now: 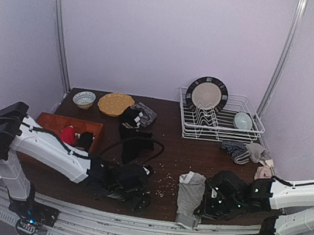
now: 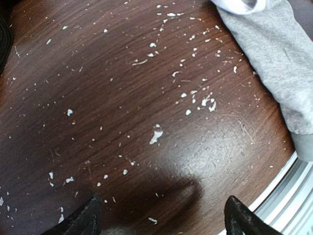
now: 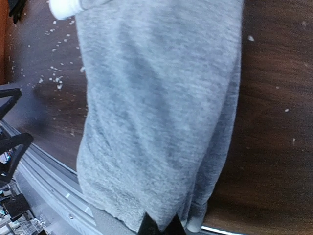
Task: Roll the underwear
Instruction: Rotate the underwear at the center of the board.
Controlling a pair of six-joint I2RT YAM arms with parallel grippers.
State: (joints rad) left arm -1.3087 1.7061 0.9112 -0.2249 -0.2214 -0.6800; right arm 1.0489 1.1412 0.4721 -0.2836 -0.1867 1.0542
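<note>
Top external: wooden tray (image 1: 56, 119) holds red item (image 1: 67, 134), grey underwear (image 1: 190, 196) lies outside

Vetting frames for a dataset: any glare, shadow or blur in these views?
Top external: violet cast, dim near edge. Left wrist: soft glare on the table, shadow ahead of the left gripper. Right wrist: grey underwear fills the middle of the frame, slightly soft.

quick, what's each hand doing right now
left hand: open, holding nothing, above the table.
right hand: closed, pinching the edge of the grey underwear.
</note>
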